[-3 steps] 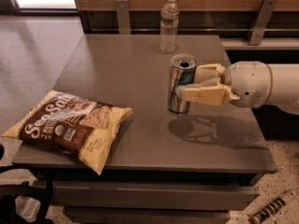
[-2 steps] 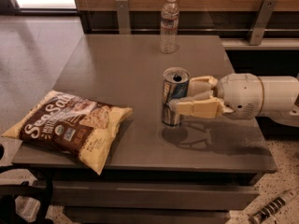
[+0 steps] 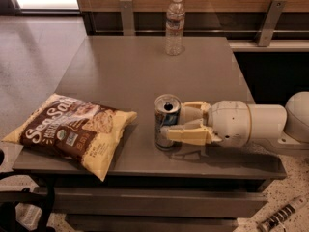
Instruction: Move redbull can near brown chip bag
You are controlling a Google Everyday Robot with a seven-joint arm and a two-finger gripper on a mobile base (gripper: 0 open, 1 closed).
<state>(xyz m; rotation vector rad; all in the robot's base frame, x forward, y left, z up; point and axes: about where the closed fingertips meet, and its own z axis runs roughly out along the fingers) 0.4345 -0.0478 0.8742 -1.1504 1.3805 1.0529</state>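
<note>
The redbull can (image 3: pixel 165 120), blue and silver with an open silver top, stands upright near the table's front edge, right of centre. My gripper (image 3: pixel 175 122) reaches in from the right and is shut on the can, one cream finger (image 3: pixel 186 135) in front of it and one behind. The brown chip bag (image 3: pixel 72 131), dark brown with white "Sea Salt" lettering and pale yellow edges, lies flat at the table's front left corner, its right tip a short gap left of the can.
A clear plastic water bottle (image 3: pixel 174 26) stands at the far edge of the grey table (image 3: pixel 125 71). My white arm (image 3: pixel 256 123) stretches across the table's right side. A wooden wall with metal brackets runs behind.
My gripper has carried the can leftward and toward the front edge, closer to the chip bag. The bag and bottle have not moved.
</note>
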